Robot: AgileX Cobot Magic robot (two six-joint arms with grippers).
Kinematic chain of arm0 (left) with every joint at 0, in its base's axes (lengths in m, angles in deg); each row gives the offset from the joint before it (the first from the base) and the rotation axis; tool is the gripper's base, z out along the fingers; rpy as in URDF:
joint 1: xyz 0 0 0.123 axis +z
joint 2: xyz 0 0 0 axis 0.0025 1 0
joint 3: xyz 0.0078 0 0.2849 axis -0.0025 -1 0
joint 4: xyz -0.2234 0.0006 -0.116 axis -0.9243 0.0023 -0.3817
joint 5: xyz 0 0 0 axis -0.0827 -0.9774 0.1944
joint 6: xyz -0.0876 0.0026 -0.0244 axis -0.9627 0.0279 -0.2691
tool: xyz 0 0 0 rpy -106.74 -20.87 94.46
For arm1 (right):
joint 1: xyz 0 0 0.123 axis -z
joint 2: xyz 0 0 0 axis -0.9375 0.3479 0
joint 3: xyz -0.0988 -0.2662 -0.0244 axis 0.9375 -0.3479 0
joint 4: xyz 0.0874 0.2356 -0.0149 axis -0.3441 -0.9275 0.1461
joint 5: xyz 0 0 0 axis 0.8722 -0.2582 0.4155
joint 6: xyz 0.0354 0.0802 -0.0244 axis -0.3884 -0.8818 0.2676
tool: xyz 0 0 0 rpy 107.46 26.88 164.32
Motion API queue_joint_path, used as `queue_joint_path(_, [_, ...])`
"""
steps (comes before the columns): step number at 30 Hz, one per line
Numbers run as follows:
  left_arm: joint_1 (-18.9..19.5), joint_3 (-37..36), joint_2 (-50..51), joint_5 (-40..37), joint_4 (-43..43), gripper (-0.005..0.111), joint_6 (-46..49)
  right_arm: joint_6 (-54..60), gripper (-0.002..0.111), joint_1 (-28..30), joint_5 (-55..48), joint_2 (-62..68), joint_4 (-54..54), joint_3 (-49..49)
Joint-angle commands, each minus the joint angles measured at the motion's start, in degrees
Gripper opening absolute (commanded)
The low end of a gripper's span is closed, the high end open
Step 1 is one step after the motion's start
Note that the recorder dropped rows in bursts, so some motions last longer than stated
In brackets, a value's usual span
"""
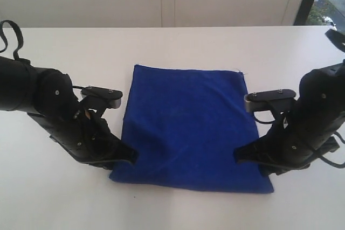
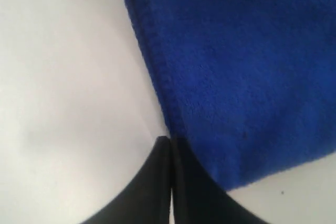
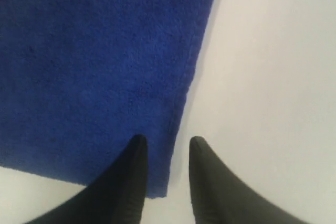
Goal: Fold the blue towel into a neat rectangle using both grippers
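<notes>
at the middle of the white worktop [image 1: 59, 203], a little toward its near edge, the blue towel [image 1: 188, 122] lies flat. its long axis runs from the near edge toward the far edge, and its short near hem stretches crosswise between the two arms. the left hand [image 2: 167, 142] sits at the towel's near left corner with its jaws pressed together, tips right at the side hem. whether a sliver of hem is pinched between them is hard to tell from the close view. the right hand [image 3: 167, 141] sits at the near right corner with its jaws parted, straddling the side hem: one finger [image 3: 128, 182] over the cloth, the other over bare worktop, nothing gripped. each hand is about as near its own corner as the other. from both, the bulk of the towel lies ahead, toward the far edge, so a fold would likely carry the near corners straight that way.
</notes>
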Motion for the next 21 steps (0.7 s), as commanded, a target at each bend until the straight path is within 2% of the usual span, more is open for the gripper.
queue_joint_path(1, [-0.2, 0.2, -2.8, -6.8, 4.0, 0.000, 1.8, 0.2, 0.028, 0.1, 1.4, -3.8, 0.2, 0.3])
queue_joint_path(6, [-0.2, 0.2, -3.8, -7.5, 7.3, 0.000, 1.8, 0.2, 0.021, 0.1, 3.7, -4.7, 0.2, 2.0])
queue_joint_path(8, [-0.2, 0.4, -3.9, -5.2, 6.9, 0.000, 1.8, 0.2, 0.014, 0.1, 6.7, -4.7, 0.2, 2.3])
queue_joint_path(9, [-0.2, 1.4, -3.9, -3.7, 6.0, 0.000, 1.8, 0.2, 0.005, 0.1, 10.6, -4.7, 0.2, 2.3])
queue_joint_path(11, [-0.2, 4.2, -3.9, -3.3, 3.2, 0.000, 3.3, 0.2, 0.000, 0.1, 13.2, -4.3, -0.1, 2.3])
queue_joint_path(15, [-0.2, 10.5, -1.6, -4.3, -6.0, 0.000, 10.4, 0.2, 0.000, 0.1, 12.7, -1.4, -0.1, 2.3])
queue_joint_path(17, [-0.2, 11.7, 1.4, -4.1, -6.6, 0.000, 12.8, 0.2, 0.000, 0.1, 12.6, -0.3, -0.1, 2.3])
queue_joint_path(21, [-0.2, 11.7, 6.1, 1.5, -6.6, 0.000, 15.8, 0.4, 0.000, 0.1, 12.6, -0.1, -0.1, 2.3])
